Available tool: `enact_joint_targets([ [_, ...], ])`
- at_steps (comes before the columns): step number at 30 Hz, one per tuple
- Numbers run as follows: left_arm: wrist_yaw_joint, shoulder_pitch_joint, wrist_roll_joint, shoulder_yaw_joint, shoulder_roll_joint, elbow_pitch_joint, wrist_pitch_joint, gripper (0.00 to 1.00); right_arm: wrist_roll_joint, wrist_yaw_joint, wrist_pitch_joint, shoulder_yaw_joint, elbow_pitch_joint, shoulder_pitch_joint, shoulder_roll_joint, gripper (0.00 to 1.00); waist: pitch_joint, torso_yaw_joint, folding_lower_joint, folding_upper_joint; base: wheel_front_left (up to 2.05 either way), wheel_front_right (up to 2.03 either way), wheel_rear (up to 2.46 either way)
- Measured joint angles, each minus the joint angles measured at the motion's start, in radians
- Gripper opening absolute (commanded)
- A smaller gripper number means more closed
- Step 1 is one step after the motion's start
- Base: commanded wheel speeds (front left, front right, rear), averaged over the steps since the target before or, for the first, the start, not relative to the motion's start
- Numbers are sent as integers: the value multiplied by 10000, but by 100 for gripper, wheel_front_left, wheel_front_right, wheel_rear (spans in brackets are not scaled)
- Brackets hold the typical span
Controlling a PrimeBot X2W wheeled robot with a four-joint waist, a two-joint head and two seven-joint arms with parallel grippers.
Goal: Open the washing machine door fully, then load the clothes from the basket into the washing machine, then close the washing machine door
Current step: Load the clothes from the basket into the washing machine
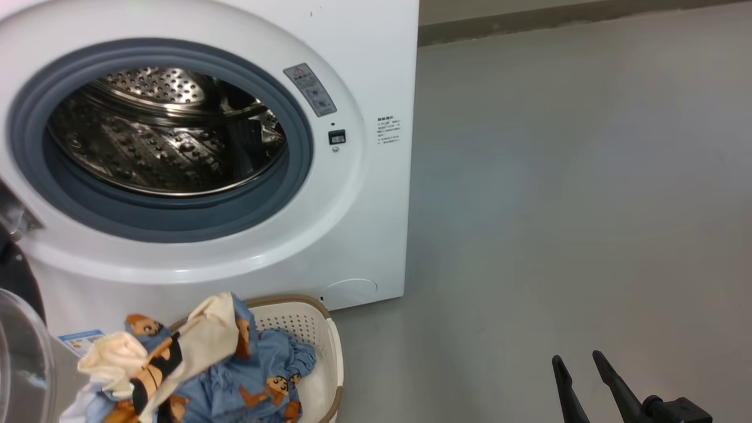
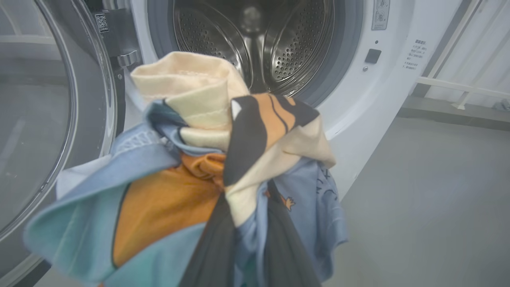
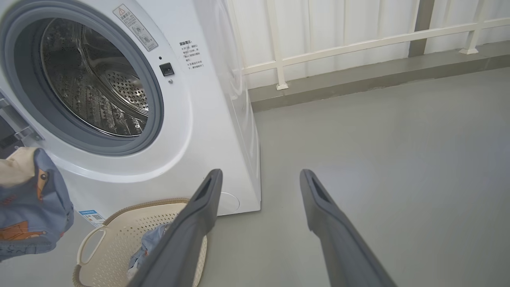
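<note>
The washing machine (image 1: 364, 194) stands with its steel drum (image 1: 170, 135) exposed. Its door (image 2: 44, 119) is swung open to the left, the glass bowl showing at the head view's lower left (image 1: 20, 358). In the left wrist view my left gripper (image 2: 249, 215) is shut on a bunch of the clothes (image 2: 191, 159), lifted in front of the drum mouth (image 2: 259, 44). That held bundle (image 1: 158, 352) hangs above the basket (image 1: 329, 352), where more blue fabric (image 1: 264, 376) lies. My right gripper (image 3: 261, 179) is open and empty over the floor, right of the basket (image 3: 115, 239).
Grey floor (image 1: 558, 205) stretches to the right of the machine. A white railing (image 3: 358, 44) and a low kerb run along the back wall. A blue label sticker (image 1: 82, 341) sits low on the machine front.
</note>
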Motion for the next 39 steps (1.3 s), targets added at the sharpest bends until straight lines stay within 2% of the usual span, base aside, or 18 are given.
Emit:
enact_joint_targets([
  [10, -167, -2377, 548, 349, 36, 435, 0, 0, 15, 0, 0, 84, -128, -667, 198, 100, 1032, -425, 1, 0, 0, 0, 0],
  [17, -136, -4645, 901, 938, 489, 1195, -27, 0, 104, 0, -2, 272, -157, -1333, 282, 100, 2045, -863, 2, 1, 0, 0, 0],
  [31, -209, -8952, 1501, 1555, 2495, 4117, -42, 0, 759, 0, -2, 807, -194, -2147, 351, 100, 3884, -2063, 2, 1, 0, 0, 0],
  [39, -117, -10400, 1751, 1592, 3039, 5288, -44, 0, 798, 0, -2, 1116, -198, -2324, 370, 100, 4769, -2607, 2, 1, 0, 0, 0],
])
